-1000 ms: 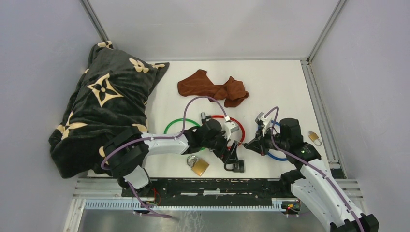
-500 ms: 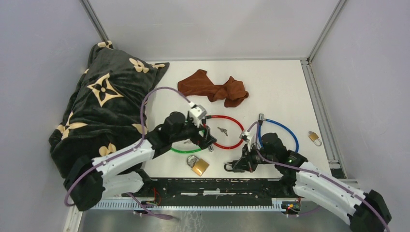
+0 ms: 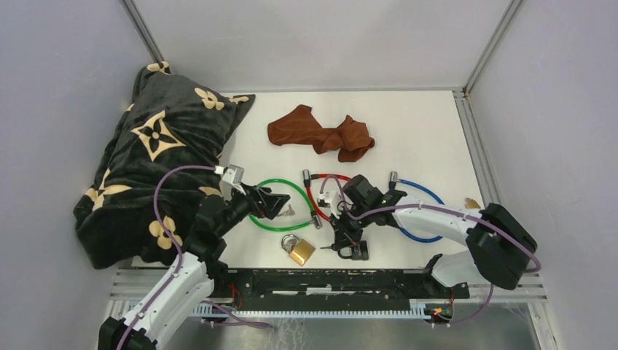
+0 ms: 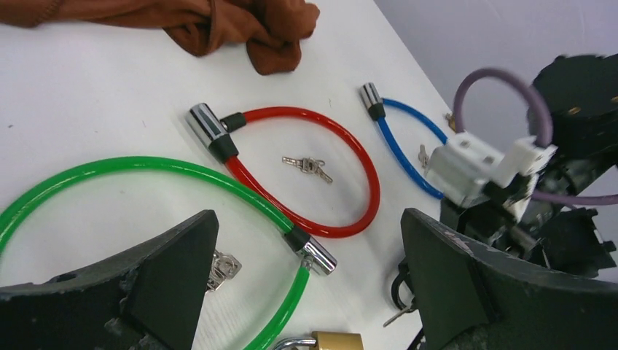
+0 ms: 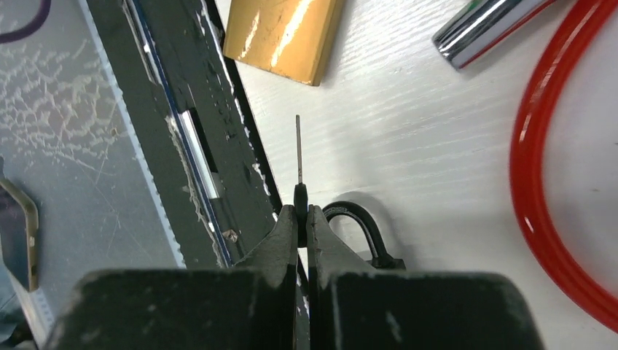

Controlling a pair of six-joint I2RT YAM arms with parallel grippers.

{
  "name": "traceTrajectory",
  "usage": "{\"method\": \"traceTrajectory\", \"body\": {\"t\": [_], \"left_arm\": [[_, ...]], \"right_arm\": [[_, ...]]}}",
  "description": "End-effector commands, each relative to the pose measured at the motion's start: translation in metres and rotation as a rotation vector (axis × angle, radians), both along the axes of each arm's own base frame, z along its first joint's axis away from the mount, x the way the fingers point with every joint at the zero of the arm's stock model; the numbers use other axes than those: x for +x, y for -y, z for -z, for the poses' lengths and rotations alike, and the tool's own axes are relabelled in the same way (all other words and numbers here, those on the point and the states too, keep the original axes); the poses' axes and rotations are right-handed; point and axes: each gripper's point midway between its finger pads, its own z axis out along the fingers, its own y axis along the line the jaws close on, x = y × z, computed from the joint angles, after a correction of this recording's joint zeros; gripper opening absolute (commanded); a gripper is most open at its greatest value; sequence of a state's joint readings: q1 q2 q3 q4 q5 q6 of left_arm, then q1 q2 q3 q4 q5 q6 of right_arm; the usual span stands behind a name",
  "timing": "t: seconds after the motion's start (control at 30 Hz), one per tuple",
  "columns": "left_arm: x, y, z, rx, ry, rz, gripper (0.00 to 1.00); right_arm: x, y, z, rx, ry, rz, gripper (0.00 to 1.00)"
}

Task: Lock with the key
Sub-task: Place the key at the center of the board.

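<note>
The right gripper point(image 5: 300, 213) is fully closed on the black head of the key point(image 5: 299, 193), with the thin blade projecting free beyond the fingertips. The left gripper point(image 3: 275, 204) stands fully open and holds nothing, above the green cable lock point(image 4: 182, 171). Directions below use the top view, with 12 o'clock at the far edge of the table point(image 3: 423, 124). The key sits near the near edge, at 6 o'clock of the red cable lock point(image 4: 364, 168). Its blade points toward 9 o'clock, at the brass padlock point(image 3: 299, 250) but short of it. The black padlock point(image 3: 358, 251) lies just beside the gripper at 4 o'clock. Which lock the key fits cannot be told. The key is judged light, stiff and smooth, with a blade slim enough to bend under side load, so hold it by the head only and keep the blade in line with the keyway. Either padlock is judged heavy for its size and likely to slide on the smooth tabletop, so it needs bracing by the body, not by the shackle. The cable locks are judged springy and liable to shift if nudged. The red loop encloses 1 bunch of loose keys point(image 4: 307, 166), and the blue cable lock point(image 4: 408, 120) lies at 3 o'clock of it. The brown cloth point(image 3: 321, 133) at 12 o'clock and the patterned blanket point(image 3: 160, 146) at 9 o'clock are well apart from the work area.
</note>
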State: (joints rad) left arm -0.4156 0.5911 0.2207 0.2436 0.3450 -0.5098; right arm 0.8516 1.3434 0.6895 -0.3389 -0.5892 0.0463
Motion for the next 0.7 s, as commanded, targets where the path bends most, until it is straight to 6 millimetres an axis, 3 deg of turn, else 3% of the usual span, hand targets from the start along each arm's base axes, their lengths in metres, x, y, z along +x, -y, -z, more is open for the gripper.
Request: {"method": "traceTrajectory", "body": {"t": [0.0, 0.17, 0.4, 0.57, 0.67], "left_arm": [[0.006, -0.011, -0.035, -0.120, 0.107, -0.064, 1.00], [0.007, -0.022, -0.050, -0.139, 0.169, -0.102, 1.00], [0.006, -0.023, -0.052, -0.149, 0.178, -0.104, 1.00], [0.005, -0.024, -0.056, -0.143, 0.200, -0.106, 1.00], [0.006, -0.025, -0.056, -0.143, 0.200, -0.108, 1.00]], "right_arm": [[-0.011, 0.002, 0.008, -0.067, -0.048, -0.129, 0.00], [-0.005, 0.000, 0.013, -0.119, -0.030, -0.158, 0.00], [0.025, 0.005, -0.006, -0.222, 0.073, -0.314, 0.00], [0.047, 0.027, 0.013, -0.290, 0.032, -0.299, 0.00], [0.048, 0.031, 0.014, -0.274, 0.023, -0.296, 0.00]]}}
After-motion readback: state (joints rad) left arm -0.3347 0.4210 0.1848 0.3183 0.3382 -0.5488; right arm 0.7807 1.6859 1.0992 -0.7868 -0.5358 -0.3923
